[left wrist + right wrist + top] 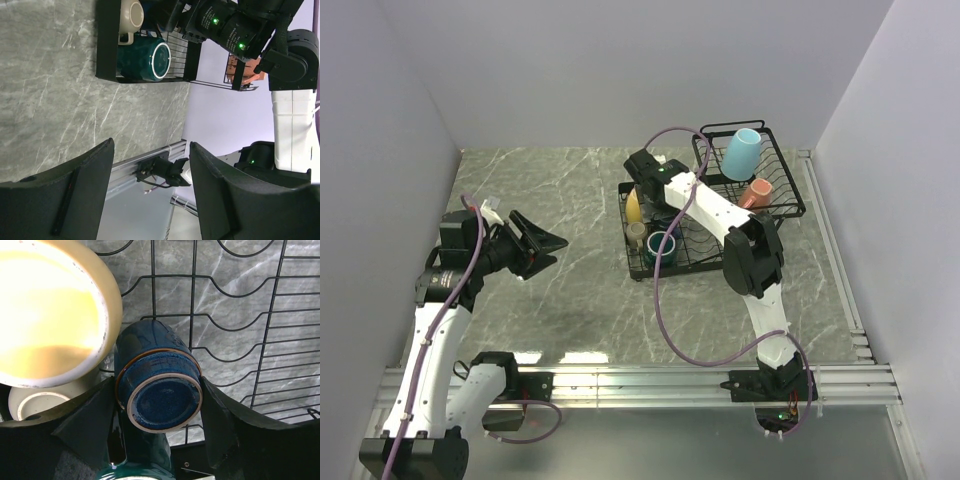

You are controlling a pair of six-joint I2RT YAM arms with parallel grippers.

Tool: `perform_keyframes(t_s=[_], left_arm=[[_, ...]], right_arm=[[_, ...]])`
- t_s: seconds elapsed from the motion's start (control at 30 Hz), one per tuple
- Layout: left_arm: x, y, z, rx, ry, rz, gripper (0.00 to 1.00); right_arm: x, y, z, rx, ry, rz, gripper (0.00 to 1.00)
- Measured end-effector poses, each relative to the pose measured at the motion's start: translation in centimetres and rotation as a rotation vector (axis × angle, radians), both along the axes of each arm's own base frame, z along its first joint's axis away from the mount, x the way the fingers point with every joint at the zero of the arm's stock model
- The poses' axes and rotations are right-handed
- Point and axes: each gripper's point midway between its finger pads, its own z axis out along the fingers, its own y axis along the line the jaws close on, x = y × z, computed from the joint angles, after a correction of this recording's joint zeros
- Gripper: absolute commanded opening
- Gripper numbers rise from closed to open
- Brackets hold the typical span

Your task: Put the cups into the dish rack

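Grey marble-patterned table (570,200) spreads beneath and beyond the left fingers (75,195). An aluminium rail (640,380) runs along its near edge, and in the left wrist view it shows through the gap between those fingers. Plain white walls (620,70) stand beyond and to either side.

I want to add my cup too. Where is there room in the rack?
The right side of the lower tray shows bare wire beside the navy mug. Its left side is crowded with the yellow, tan and green mugs.
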Motion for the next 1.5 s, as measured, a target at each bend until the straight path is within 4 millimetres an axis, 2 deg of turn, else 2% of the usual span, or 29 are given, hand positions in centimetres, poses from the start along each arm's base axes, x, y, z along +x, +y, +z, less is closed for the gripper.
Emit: perform_keyframes(t_s=[0.07,0.1,0.17,0.2,0.47,0.57,0.7,0.8,0.93,1.0,1.1,1.2,1.27,1.3,1.33,1.37,1.5], left_arm=[[0.0,0.0,-0.1,0.000,0.005,0.000,0.67],[0.0,0.0,-0.1,0.001,0.005,0.000,0.67],[0.0,0.0,-0.1,0.001,0.006,0.000,0.67],[0.0,0.0,-0.1,0.000,0.006,0.000,0.67],[0.0,0.0,-0.1,0.000,0.006,0.000,0.67],[0.0,0.0,-0.1,0.000,0.006,0.000,0.67],[0.0,0.0,-0.1,0.000,0.007,0.000,0.67],[0.0,0.0,0.0,0.001,0.006,0.000,0.67],[0.2,0.0,0.1,0.004,0.005,0.003,0.67],[0.4,0.1,0.0,0.008,0.008,0.008,0.67],[0.6,0.2,0.1,0.012,0.010,0.013,0.68],[1.0,0.3,0.4,0.015,0.005,0.019,0.72],[1.3,0.3,0.7,0.019,0.002,0.023,0.77],[1.5,0.4,0.8,0.022,0.000,0.028,0.84],[1.7,0.5,0.9,0.025,-0.002,0.033,0.96],[1.8,0.6,0.9,0.031,-0.008,0.037,0.99],[2.4,0.9,0.7,0.045,-0.006,0.062,0.99]], right_arm=[[0.0,0.0,0.0,0.000,-0.001,-0.002,0.68],[0.0,0.0,0.0,0.001,-0.001,-0.003,0.78],[0.0,0.0,0.0,0.004,-0.003,-0.008,0.84],[0.0,0.0,-0.1,0.004,-0.001,-0.010,0.92],[-0.1,-0.6,0.0,-0.022,-0.003,-0.021,0.95],[0.0,-0.6,0.7,-0.026,-0.010,-0.024,0.95],[0.7,-0.3,3.1,-0.002,-0.052,-0.027,0.96],[1.0,0.3,6.3,0.046,-0.106,-0.023,0.97],[0.3,1.2,10.8,0.138,-0.165,0.017,0.98],[-0.9,2.1,13.2,0.184,-0.195,0.058,0.98],[-3.4,4.4,17.1,0.267,-0.258,0.155,0.99],[-8.4,6.7,21.2,0.365,-0.331,0.288,0.99],[-12.4,7.3,23.7,0.448,-0.374,0.367,0.99],[-14.2,7.1,24.7,0.505,-0.401,0.396,0.99],[-15.8,6.2,25.6,0.551,-0.423,0.411,0.99],[-17.1,4.9,26.6,0.609,-0.459,0.410,0.99],[-21.0,-1.1,29.0,0.792,-0.597,0.352,1.00]])
